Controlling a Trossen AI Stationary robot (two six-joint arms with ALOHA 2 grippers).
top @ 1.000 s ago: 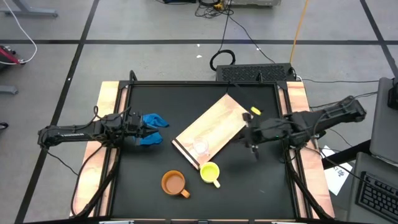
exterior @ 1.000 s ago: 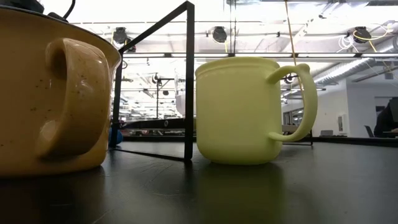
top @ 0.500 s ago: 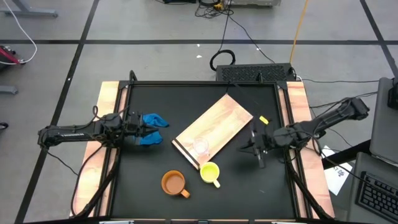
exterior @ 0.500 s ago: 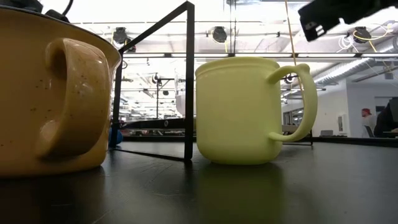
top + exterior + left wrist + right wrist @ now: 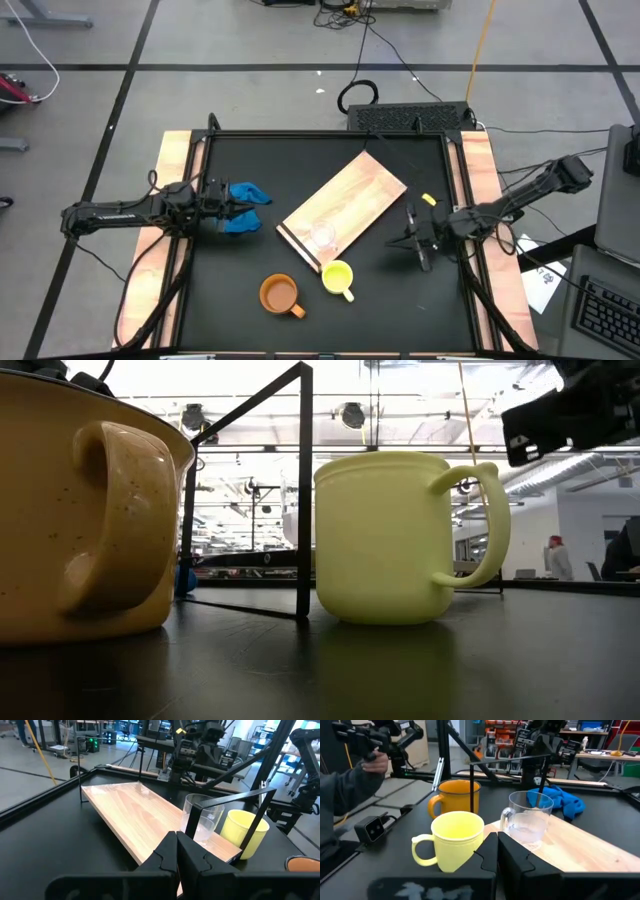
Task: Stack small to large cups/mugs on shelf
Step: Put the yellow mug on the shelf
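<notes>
Hovering right of the shelf (image 5: 343,212), the right claw (image 5: 418,243) has its fingers pressed together, holding nothing, aimed at the yellow cup (image 5: 338,277), probably the next pick. Glass cup (image 5: 322,236) sits on the shelf already; orange cup (image 5: 280,294) waits on the tabletop (image 5: 300,160). Left claw (image 5: 232,208) rests closed by the blue cloth (image 5: 245,195). No readable writing.

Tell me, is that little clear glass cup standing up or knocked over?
Upright. The glass cup stands on the wood shelf, open mouth up, handle at its side.
</notes>
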